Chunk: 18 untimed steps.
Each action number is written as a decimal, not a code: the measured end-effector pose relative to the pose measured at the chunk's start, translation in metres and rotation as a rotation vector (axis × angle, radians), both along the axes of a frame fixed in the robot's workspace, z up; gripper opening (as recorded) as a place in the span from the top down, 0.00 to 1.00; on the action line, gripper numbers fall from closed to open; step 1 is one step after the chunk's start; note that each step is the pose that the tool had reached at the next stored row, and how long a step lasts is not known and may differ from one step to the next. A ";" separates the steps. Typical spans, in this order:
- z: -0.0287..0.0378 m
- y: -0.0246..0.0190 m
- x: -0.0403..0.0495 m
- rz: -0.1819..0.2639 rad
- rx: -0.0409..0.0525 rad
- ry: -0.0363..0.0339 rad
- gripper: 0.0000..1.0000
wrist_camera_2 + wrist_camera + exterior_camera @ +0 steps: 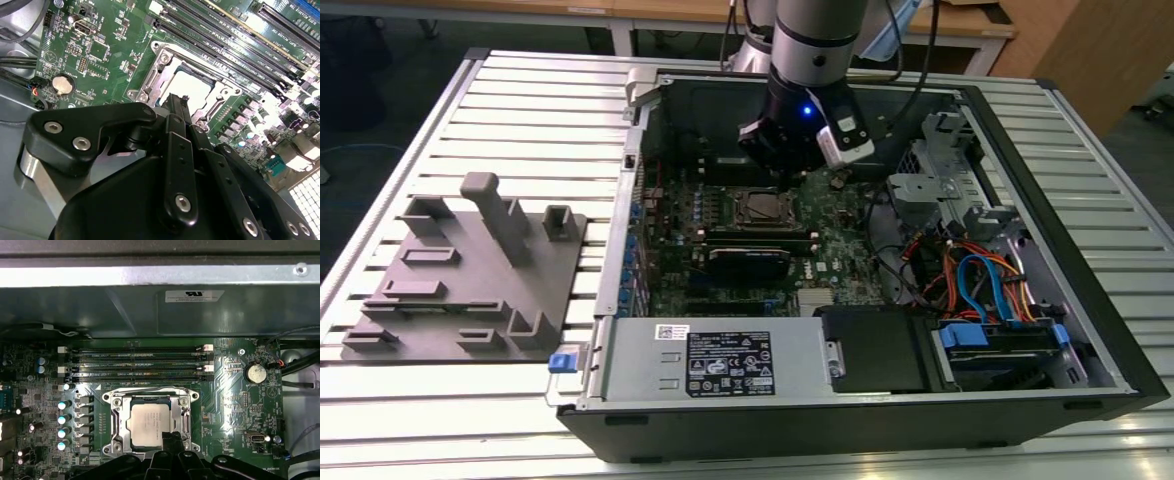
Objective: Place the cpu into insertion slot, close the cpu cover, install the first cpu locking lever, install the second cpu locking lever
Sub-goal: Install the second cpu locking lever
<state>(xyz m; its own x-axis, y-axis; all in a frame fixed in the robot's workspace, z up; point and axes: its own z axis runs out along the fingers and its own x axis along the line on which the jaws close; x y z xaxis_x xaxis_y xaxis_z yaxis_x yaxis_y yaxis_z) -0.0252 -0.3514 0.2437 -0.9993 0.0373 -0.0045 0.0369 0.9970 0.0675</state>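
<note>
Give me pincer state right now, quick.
Pincer: shut, holding nothing, tips at the edge of the socket cover, which is down over the chip.

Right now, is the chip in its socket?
In: the cpu lies flat inside the cpu cover, which is down around it.

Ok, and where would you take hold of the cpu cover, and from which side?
Probably by its outer rim, coming down from above. The cpu cover lies flat around the cpu, whose top fills its window, so only the thin outer edge offers the fingers a hold. Which edge is hinged I cannot tell.
</note>
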 end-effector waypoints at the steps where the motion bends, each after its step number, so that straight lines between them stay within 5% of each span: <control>1: 0.0013 0.0001 0.0000 0.000 0.0000 -0.0001 0.89; 5: 0.0086 0.0001 0.0000 0.000 0.0000 0.0011 0.89; 11: 0.0094 -0.0024 0.0000 0.000 0.0001 0.0031 0.89; 18: 0.0094 -0.0204 0.0001 0.000 0.0028 0.0127 0.89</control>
